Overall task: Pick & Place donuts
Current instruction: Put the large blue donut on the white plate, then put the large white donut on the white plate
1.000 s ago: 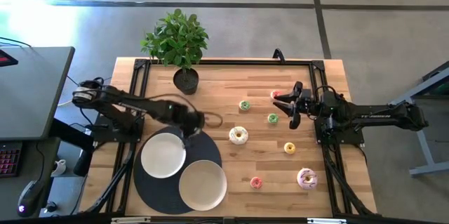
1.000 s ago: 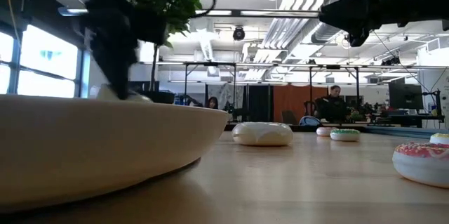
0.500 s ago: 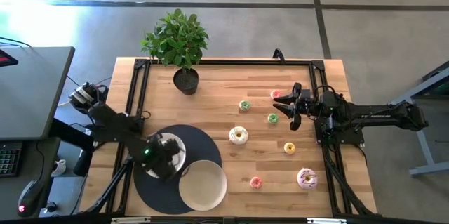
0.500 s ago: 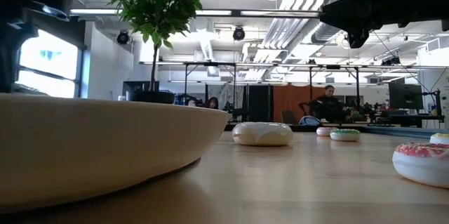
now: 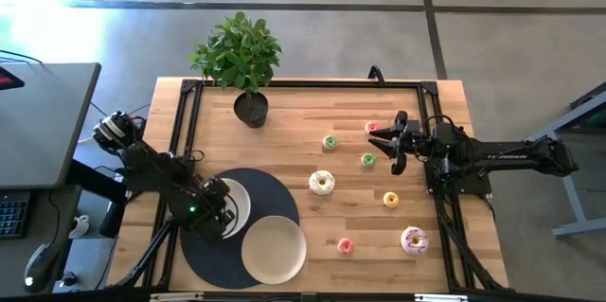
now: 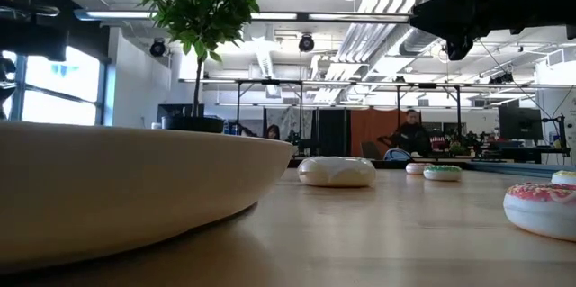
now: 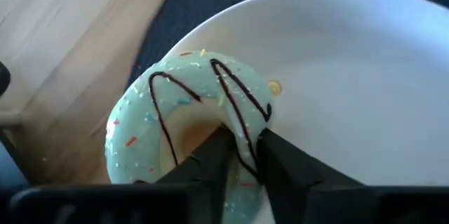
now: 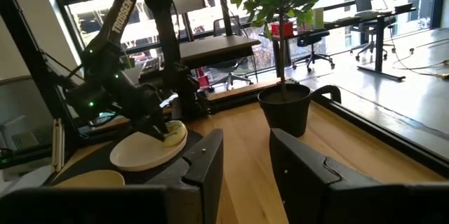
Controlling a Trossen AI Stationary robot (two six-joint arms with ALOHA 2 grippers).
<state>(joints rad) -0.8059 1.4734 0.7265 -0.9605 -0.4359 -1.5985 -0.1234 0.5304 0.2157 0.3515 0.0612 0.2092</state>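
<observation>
My left gripper (image 5: 216,213) is low over the left white plate (image 5: 237,198), shut on a mint-green donut (image 7: 189,119) with dark drizzle; the right wrist view shows it at the plate (image 8: 144,147) too. My right gripper (image 5: 391,148) hangs open above the table's far right part, between a pink donut (image 5: 372,128) and a green donut (image 5: 368,159), touching neither. More donuts lie flat on the wood: green-yellow (image 5: 329,141), white (image 5: 322,183), yellow (image 5: 391,200), pink (image 5: 346,245), lilac (image 5: 414,239). My left gripper pinches the donut's ring on its near side (image 7: 242,136), one finger (image 7: 210,157) in the hole and the other (image 7: 287,164) outside. The fingers come from above, slanting. The donut sits tilted, its low edge (image 7: 263,97) at the plate's surface; whether it rests there I cannot tell.
A second white plate (image 5: 273,250) sits on the dark round mat (image 5: 204,255) beside the first. A potted plant (image 5: 250,103) stands at the far edge. A black frame (image 5: 303,84) runs around the table. Bare wood lies between the mat and the donuts.
My left gripper has swung from the mat's far edge toward the table's near left and come down over the left plate, leaving the low view. It has shifted a little to the left over the last half second.
</observation>
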